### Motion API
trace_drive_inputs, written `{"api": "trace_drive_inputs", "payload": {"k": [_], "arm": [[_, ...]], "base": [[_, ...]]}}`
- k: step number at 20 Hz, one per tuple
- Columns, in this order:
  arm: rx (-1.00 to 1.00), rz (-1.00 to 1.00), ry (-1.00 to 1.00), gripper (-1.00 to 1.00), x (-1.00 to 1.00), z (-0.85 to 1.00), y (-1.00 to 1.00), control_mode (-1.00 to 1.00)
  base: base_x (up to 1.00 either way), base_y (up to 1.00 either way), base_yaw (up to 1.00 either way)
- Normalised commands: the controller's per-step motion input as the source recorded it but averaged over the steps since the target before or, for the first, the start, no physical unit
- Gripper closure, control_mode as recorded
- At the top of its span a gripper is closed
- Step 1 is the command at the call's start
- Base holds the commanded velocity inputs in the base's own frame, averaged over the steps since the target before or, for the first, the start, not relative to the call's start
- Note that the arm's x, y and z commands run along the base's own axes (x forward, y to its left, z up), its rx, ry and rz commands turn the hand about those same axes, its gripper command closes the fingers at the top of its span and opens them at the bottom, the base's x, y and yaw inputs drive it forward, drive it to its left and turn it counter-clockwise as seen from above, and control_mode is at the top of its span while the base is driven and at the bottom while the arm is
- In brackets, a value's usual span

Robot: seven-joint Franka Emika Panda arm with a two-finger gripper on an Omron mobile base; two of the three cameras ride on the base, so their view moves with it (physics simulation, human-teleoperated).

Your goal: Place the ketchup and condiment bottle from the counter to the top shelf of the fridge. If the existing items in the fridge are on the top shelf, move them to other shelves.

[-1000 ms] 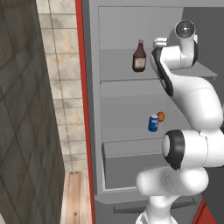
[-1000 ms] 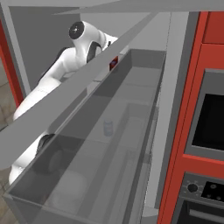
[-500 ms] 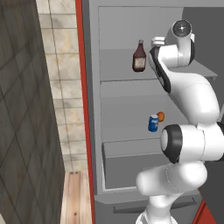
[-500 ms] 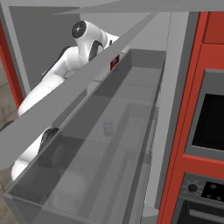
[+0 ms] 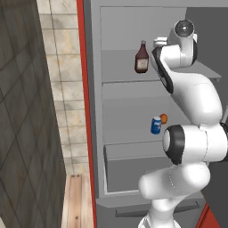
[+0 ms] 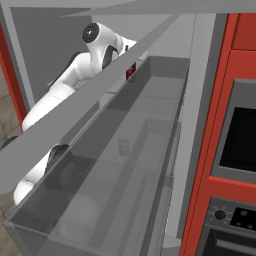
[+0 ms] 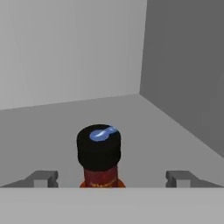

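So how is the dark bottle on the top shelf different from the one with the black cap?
The ketchup is dark maroon with a broad body and pale label; the condiment bottle is red-orange with a black cap. The condiment bottle sits between the open hand's fingers; the ketchup stands apart from it. Both stand upright.

Counted in the fridge point(image 5: 95, 133): one ketchup point(image 5: 141, 57), one condiment bottle point(image 7: 99, 157), one blue can point(image 5: 156, 125), one small orange object point(image 5: 163, 118). Two bottles in all.
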Motion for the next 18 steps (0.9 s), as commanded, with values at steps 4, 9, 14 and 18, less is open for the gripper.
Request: {"api": "trace_drive_inputs", "payload": {"k": [4,9,14,18], "arm": [[-0.01,0.02,-0.26,-1.0,-0.82,0.0,0.02,-1.0],[-0.09,0.07,-0.48,-1.0,-1.0,0.0,0.23,-1.0],[-0.09,0.01,-0.44,-1.0,-1.0,0.04,0.34,-1.0],[-0.09,0.0,-0.3,-1.0,-1.0,0.4,0.38,-1.0]], "base": [[0.0,0.0,0.0],[0.0,0.0,0.0],[0.0,0.0,0.0],[0.0,0.0,0.0]]}}
